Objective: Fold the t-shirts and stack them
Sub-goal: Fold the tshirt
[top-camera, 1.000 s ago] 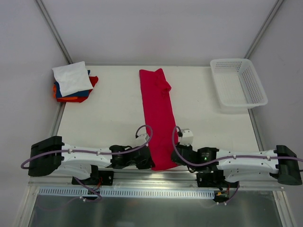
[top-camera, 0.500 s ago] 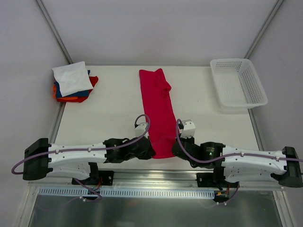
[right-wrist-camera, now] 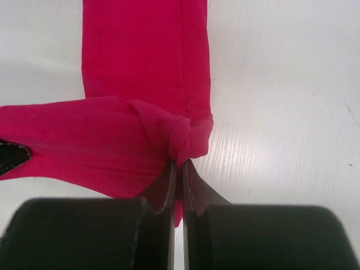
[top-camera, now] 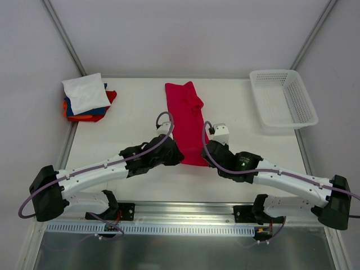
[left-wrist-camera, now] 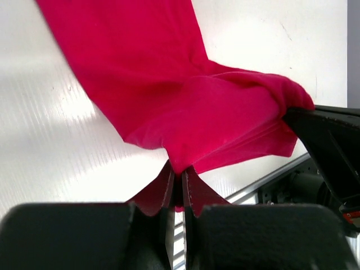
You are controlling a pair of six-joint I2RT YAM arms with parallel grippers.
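Note:
The crimson-red t-shirt (top-camera: 187, 118) lies as a long narrow strip down the middle of the table, its near end lifted and carried toward the far end. My left gripper (top-camera: 175, 156) is shut on the near left corner of the red cloth (left-wrist-camera: 185, 107). My right gripper (top-camera: 206, 153) is shut on the near right corner, bunched at the tips (right-wrist-camera: 140, 129). A stack of folded t-shirts (top-camera: 87, 98), white on top of blue, orange and red, sits at the far left corner.
A white plastic mesh basket (top-camera: 284, 101) stands at the far right of the table (top-camera: 124, 129). A metal rail (top-camera: 185, 211) runs along the table's near edge by the arm bases.
Both grippers have moved away from the near edge toward the table's middle, carrying the shirt's near end with them, so the visible strip is shorter.

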